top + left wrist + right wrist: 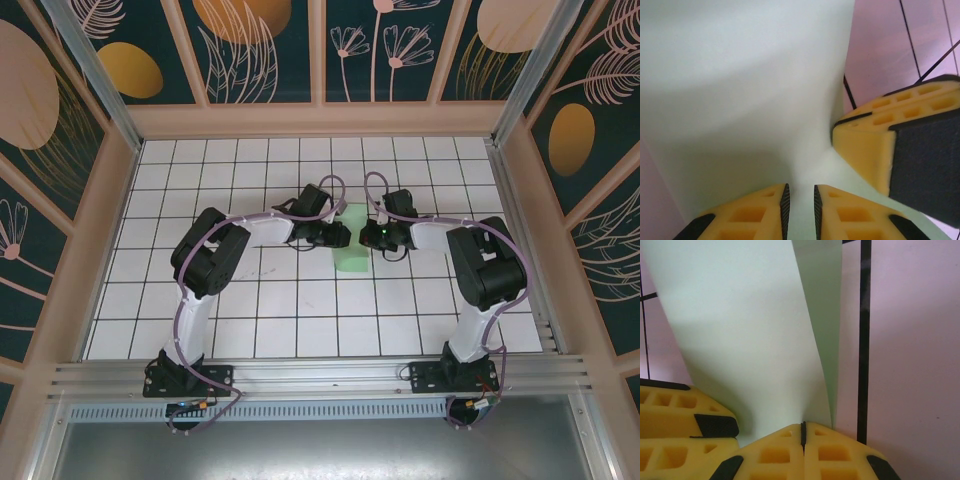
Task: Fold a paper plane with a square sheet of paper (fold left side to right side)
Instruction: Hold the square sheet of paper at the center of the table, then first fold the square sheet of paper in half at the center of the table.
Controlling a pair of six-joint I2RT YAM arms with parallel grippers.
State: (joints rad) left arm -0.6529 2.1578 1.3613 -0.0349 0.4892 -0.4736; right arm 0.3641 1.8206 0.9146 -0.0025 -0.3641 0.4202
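Square sheet of paper (352,258) is seen as a pale green strip on the tiled table (300,305), between the arms. Its long axis runs near to far, and its middle is partly hidden by both claws. The left gripper (800,210) is seen narrowly parted over it. The right gripper (803,432) is pinched closed on its raised edge.
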